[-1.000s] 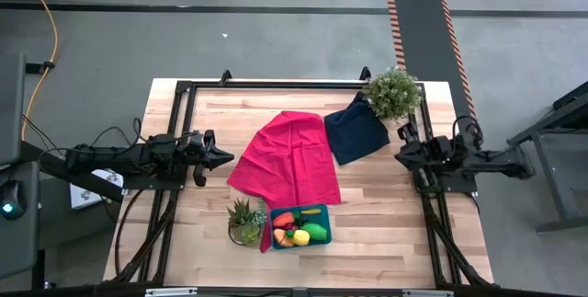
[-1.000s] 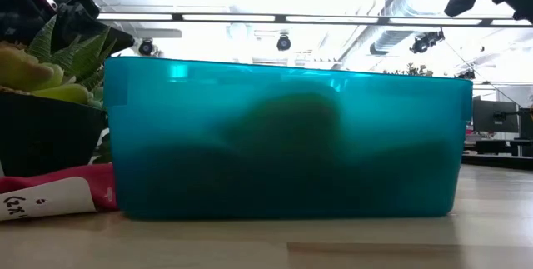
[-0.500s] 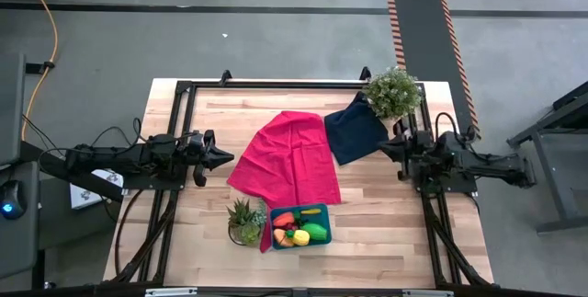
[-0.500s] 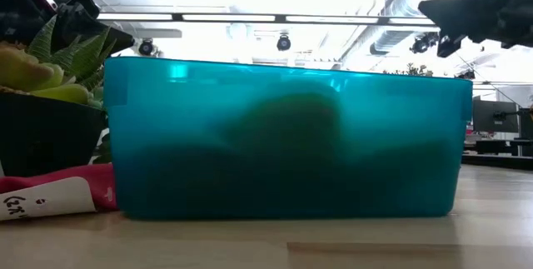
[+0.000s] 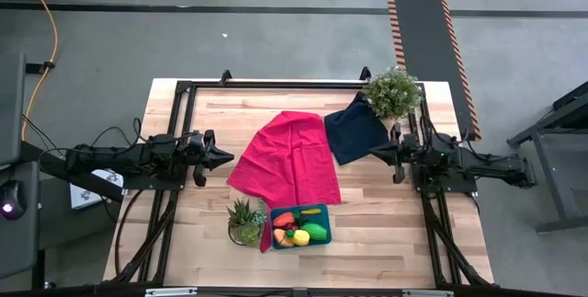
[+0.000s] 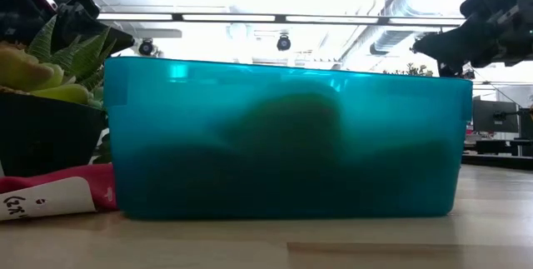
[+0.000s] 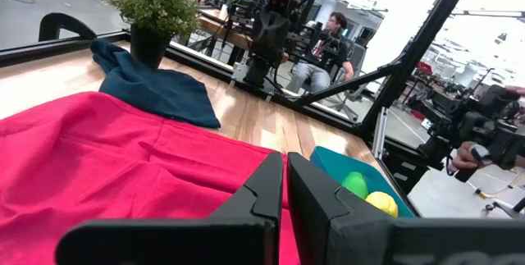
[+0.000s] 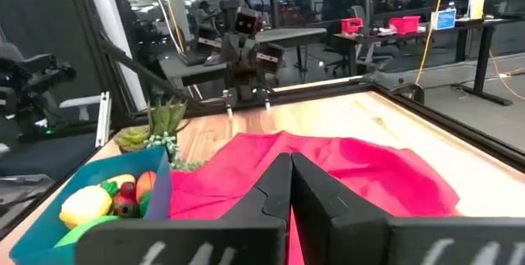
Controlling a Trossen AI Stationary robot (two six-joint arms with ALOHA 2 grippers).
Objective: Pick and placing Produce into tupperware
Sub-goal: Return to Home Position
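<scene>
Produce is packed in bin on table, well apart from both tools. L tool & R tool are pinched closed, empty. Homing is best done slowly, w/ R arm kept clear of plant.

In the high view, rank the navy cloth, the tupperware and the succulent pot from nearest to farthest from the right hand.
1. The navy cloth, right beside the right hand.
2. The tupperware, at the table's front middle.
3. The succulent pot, beyond the tupperware's left side.

Produce in tupperware (beside succulent)
</scene>
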